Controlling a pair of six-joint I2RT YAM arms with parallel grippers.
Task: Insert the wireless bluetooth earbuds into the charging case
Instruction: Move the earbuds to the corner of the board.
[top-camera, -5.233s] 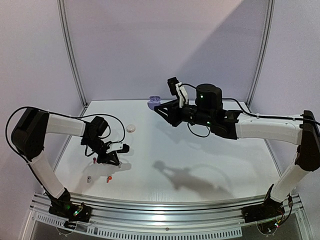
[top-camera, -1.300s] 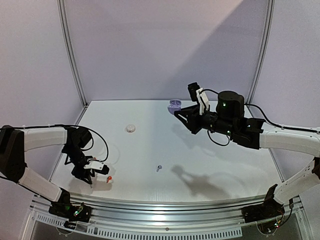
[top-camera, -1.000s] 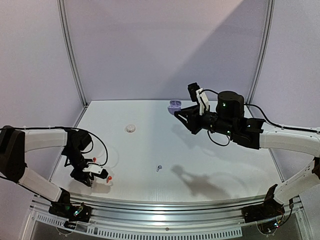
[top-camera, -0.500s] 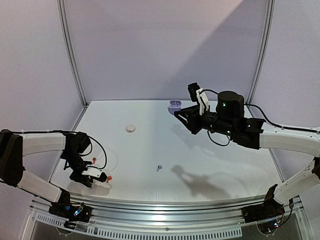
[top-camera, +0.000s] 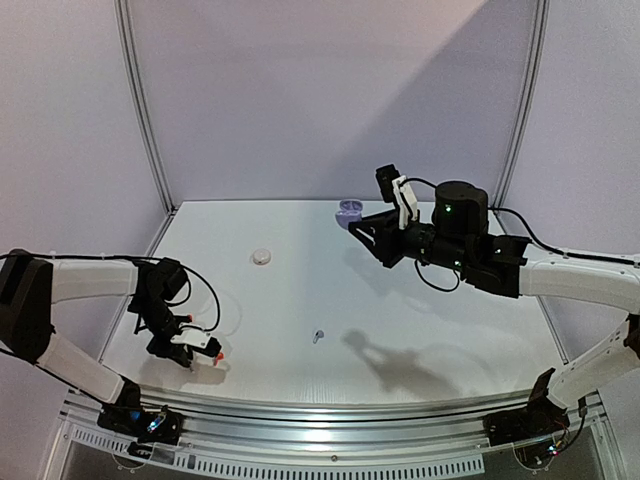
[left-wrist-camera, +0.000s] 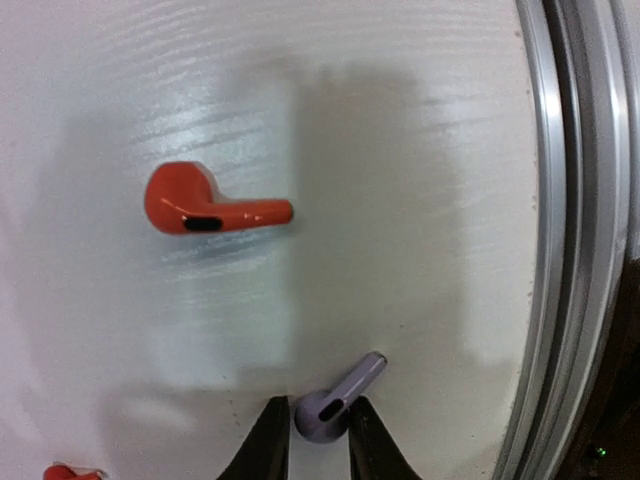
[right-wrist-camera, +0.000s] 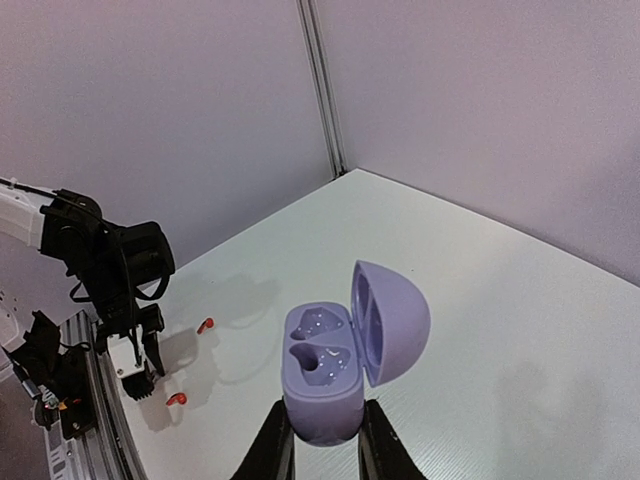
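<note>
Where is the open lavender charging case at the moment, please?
In the right wrist view, the lavender charging case sits clamped in the right gripper, held above the table.

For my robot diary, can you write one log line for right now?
left end effector: pinching lavender earbud on table | right end effector: holding open lavender case, raised | red earbud: loose

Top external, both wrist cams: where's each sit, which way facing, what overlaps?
Top external: above, behind the bases, facing the back wall; table and both arms show.
Left wrist: looks down at the table's near edge; left pincer grips a lavender-grey earbud, red-orange earbud nearby.
Right wrist: faces left across the table; right pincer holds the open lavender case.
Shared: top and right wrist both show that case and left arm.
</note>
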